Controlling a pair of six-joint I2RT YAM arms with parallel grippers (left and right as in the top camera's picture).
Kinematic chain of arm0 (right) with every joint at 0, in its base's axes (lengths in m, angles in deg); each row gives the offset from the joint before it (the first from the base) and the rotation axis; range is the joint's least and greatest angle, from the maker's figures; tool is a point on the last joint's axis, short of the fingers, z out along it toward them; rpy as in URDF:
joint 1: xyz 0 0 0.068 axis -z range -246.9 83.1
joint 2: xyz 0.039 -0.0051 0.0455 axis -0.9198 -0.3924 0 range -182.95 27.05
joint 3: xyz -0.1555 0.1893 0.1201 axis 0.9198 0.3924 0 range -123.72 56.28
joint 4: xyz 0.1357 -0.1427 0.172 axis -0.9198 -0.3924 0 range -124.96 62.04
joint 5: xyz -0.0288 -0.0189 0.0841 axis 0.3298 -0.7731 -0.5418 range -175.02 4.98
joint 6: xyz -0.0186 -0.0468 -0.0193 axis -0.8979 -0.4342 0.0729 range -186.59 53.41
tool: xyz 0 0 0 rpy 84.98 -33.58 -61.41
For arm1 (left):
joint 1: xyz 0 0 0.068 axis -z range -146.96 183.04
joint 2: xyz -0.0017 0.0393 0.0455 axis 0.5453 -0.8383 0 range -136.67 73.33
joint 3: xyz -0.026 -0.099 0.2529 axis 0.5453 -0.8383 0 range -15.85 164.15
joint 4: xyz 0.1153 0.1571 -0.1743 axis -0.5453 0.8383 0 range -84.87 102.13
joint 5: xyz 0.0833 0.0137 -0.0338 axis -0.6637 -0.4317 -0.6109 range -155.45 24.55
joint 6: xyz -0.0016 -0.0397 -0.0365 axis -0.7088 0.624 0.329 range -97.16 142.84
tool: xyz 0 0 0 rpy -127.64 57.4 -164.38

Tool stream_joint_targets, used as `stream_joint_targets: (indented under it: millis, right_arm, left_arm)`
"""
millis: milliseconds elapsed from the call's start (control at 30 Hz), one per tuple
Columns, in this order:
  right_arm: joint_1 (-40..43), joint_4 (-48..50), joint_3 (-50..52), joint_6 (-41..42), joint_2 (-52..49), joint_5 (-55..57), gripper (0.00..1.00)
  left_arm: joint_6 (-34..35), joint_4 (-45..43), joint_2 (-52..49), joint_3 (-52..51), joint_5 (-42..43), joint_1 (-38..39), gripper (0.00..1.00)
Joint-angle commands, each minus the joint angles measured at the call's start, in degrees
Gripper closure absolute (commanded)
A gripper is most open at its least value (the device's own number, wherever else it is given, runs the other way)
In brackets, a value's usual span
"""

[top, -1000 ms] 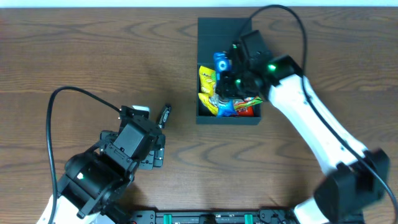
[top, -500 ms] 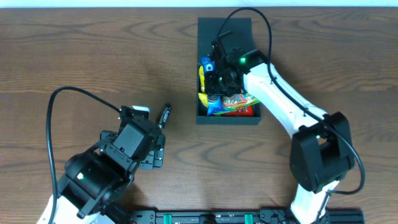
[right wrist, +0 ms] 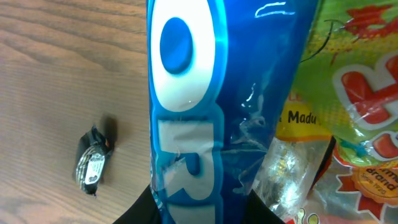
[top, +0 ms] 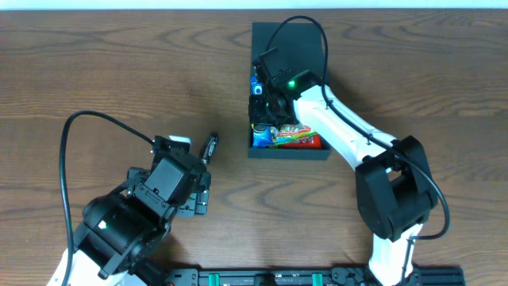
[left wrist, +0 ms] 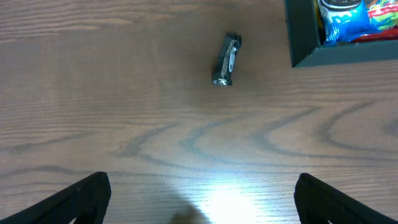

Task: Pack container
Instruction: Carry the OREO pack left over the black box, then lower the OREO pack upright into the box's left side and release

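The dark container (top: 290,36) stands open at the back middle of the table, its flap lid lying flat behind it. Inside lie a red snack packet (top: 298,139), a yellow one and others. My right gripper (top: 262,95) is shut on a blue snack packet (right wrist: 186,118) and holds it at the container's left wall, by the yellow packet (right wrist: 323,68). A small dark wrapped candy (top: 210,146) lies on the wood left of the container; it also shows in the left wrist view (left wrist: 226,59) and the right wrist view (right wrist: 93,163). My left gripper (left wrist: 202,205) is open and empty near the front left.
The container's front left corner (left wrist: 305,43) shows in the left wrist view. Black cables loop above both arms. The table's front edge carries a black rail (top: 262,278).
My right gripper has moved left with the blue packet, from the container's middle to its left wall. The left arm and the candy have not moved.
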Motion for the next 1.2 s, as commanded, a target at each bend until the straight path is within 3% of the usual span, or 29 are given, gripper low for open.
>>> stream_joint_targets:
  millis: [0,67,167,267,333,833,1167]
  right_arm:
    - [-0.79,-0.85,-1.11,0.68,-1.36,2.54,0.98]
    - [-0.79,-1.44,-1.11,0.68,-1.36,2.56,0.91]
    - [-0.79,-1.73,-1.11,0.68,-1.36,3.04,0.66]
    - [-0.74,-1.95,-1.14,0.68,-1.33,3.17,0.18]
    - [-0.74,-2.03,-1.14,0.70,-1.18,3.17,0.02]
    - [-0.74,-4.22,-1.25,0.70,9.60,3.13,0.01]
    - [-0.83,-10.99,-1.03,0.00,10.03,2.45,0.01]
  left_arm:
    - [0.24,0.72,0.24,0.13,-0.04,-0.09,0.05]
    - [0.24,0.72,0.24,0.13,-0.04,-0.09,0.05]
    - [0.24,0.70,0.24,0.13,-0.04,-0.09,0.05]
    - [0.26,0.72,0.24,0.13,-0.04,-0.09,0.05]
    - [0.24,0.72,0.24,0.13,-0.04,-0.09,0.05]
    - [0.26,0.68,0.24,0.13,-0.04,-0.09,0.05]
    - [0.26,0.68,0.24,0.13,-0.04,-0.09,0.05]
